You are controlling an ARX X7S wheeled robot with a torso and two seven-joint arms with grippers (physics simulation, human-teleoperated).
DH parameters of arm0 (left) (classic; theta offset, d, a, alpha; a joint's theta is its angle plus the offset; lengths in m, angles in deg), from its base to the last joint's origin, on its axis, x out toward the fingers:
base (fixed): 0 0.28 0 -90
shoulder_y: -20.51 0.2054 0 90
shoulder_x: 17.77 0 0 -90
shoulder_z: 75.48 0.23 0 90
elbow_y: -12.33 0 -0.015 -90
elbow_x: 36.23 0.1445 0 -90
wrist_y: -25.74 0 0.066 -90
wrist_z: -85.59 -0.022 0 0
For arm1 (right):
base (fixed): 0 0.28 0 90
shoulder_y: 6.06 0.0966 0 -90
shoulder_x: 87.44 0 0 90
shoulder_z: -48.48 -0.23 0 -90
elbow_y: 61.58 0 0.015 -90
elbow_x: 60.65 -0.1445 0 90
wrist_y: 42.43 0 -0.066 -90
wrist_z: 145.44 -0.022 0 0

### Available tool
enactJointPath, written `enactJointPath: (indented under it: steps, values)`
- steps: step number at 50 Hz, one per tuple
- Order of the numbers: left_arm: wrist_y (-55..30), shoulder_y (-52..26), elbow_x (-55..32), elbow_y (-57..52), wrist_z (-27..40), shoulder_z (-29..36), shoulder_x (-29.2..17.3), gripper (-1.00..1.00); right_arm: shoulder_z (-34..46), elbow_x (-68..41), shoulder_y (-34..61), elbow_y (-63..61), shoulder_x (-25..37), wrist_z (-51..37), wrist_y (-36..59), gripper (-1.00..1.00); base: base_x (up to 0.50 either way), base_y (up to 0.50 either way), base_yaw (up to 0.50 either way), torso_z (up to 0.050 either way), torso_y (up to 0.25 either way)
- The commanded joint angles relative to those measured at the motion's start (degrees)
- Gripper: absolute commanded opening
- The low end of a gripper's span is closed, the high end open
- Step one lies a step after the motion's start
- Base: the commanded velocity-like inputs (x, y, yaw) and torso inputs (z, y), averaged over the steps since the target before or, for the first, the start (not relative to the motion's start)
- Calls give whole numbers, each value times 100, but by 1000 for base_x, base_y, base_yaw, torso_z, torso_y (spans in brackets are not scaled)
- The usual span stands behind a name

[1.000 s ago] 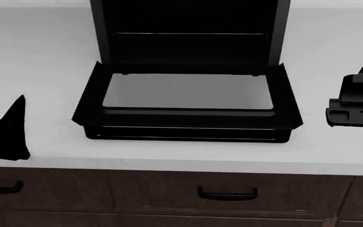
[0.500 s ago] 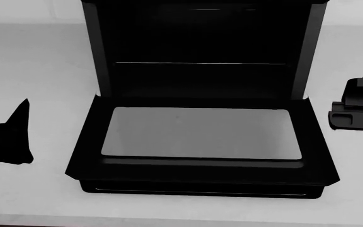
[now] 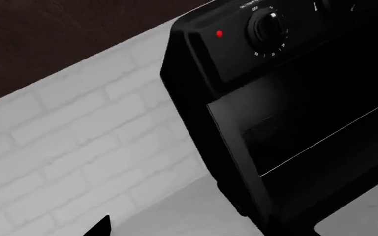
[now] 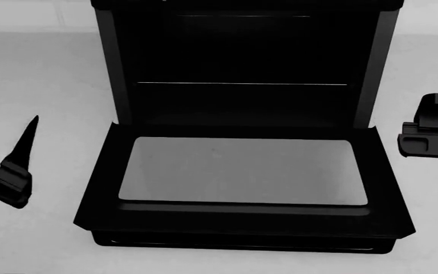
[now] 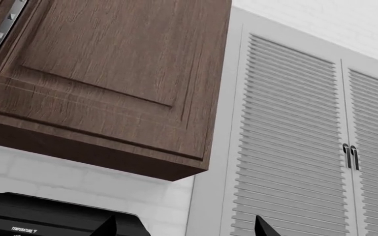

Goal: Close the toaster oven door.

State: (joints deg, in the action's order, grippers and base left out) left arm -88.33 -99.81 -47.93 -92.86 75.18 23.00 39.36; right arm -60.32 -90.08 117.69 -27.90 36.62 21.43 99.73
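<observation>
Both grippers, left (image 4: 17, 162) and right (image 4: 432, 134), are hovering beside the lowered toaster oven door (image 4: 242, 171); their jaw states cannot be told.

A home kitchen is being shown: a large boxy black toaster oven (image 4: 242, 85) is being carried on a pale grey bench (image 4: 44, 74), backed by a white brick-tiled wall (image 3: 71, 142), with a brown wooden wall cabinet (image 5: 104, 73) and white louvred doors (image 5: 307, 147) being seen above and beside it.
</observation>
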Motion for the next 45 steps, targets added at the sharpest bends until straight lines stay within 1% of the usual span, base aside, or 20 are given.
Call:
enactJointPath:
  steps: [1,4,8,9,17,21,25,31,36,40,45]
  values:
    - [1706,-241,1623,736,-890,1184,-1014,100,-92,-110,-28,-75,48,-59,41,100,0,0,0,0,0]
    - [2325,-309,1882,880,-1193,1459,-1314,100,-189,-182,-61,-136,41,-86,64,100,0,0,0,0,0]
    - [2463,-442,2107,967,-1378,1592,-1510,100,-233,-236,-60,-152,58,-110,80,100,0,0,0,0,0]
    - [2685,-500,2212,1096,-1468,1695,-1590,100,-247,-233,-86,-143,56,-108,50,100,0,0,0,0,0]
    - [3045,-714,2493,1511,-1782,1991,-1743,100,-385,-363,-145,-192,113,-164,75,100,0,0,0,0,0]
    - [3542,-836,2867,1900,-1792,2254,-1797,100,-298,-333,-159,-157,125,-212,25,100,0,0,0,0,0]
    - [3993,-982,3057,2283,-1748,2432,-1748,100,-331,-413,-140,-189,159,-256,63,100,0,0,0,0,0]
    - [4250,-1117,3340,2662,-1763,2651,-1672,100,-356,-431,-220,-182,181,-292,-8,100,0,0,0,0,0]
    - [4490,-1280,3471,3017,-1744,2806,-1518,100,-421,-502,-263,-207,216,-338,-1,100,0,0,0,0,0]
    - [5036,-1643,3640,3855,-1558,3006,-1251,100,-384,-536,-245,-214,247,-401,22,100,0,0,0,0,0]
    - [5480,-2042,3849,4642,-1400,3215,-953,100,-292,-642,-115,-246,308,-540,149,100,0,0,0,0,0]
